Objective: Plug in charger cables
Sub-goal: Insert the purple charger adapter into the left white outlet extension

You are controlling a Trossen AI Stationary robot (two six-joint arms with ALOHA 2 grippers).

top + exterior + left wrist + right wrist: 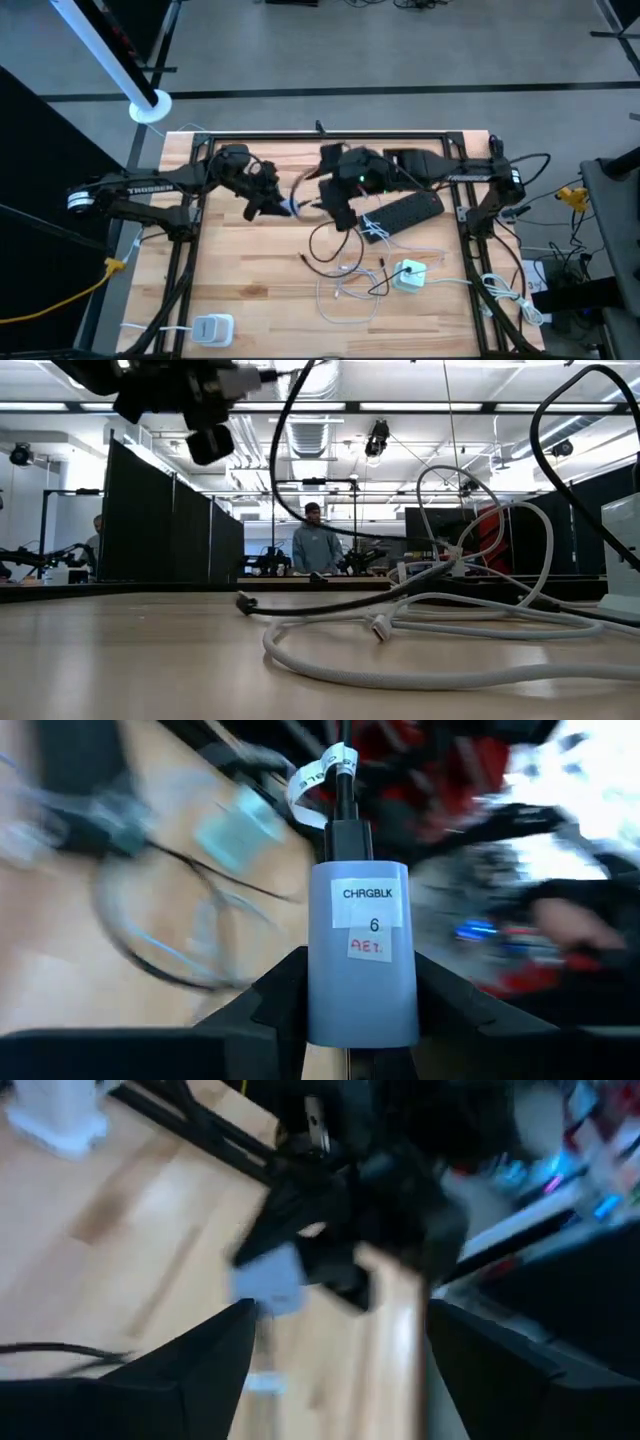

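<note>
My left gripper (pixel 272 203) (pixel 360 970) is shut on a pale blue-white charger block (pixel 360 960) labelled CHRGBLK 6, held above the table's middle. A black charger cable's plug (pixel 348 835) sticks into the block's far end, with a white tag (pixel 320 780) looped around the cable. That black cable (pixel 325 245) loops down onto the table. My right gripper (pixel 340 213) (pixel 340 1315) is open, just right of the block (pixel 272 1285), with nothing between its fingers. Loose white cables (pixel 350 290) (pixel 400 630) lie on the table toward the near edge. My left gripper pinches the charger block by its two long sides (pixel 320 990) between its two fingers (pixel 275 995), at the end away from the plug. The fingers lie along the block. It is lifted clear of the table, with the plugged cable trailing from its far end.
A black power strip (pixel 405 212) lies right of centre. One white charger block (pixel 410 272) sits near the white cables, another (pixel 212 328) at the near left edge. A yellow cable (pixel 60 295) runs off the table's left. A person (pixel 315 545) stands in the room behind.
</note>
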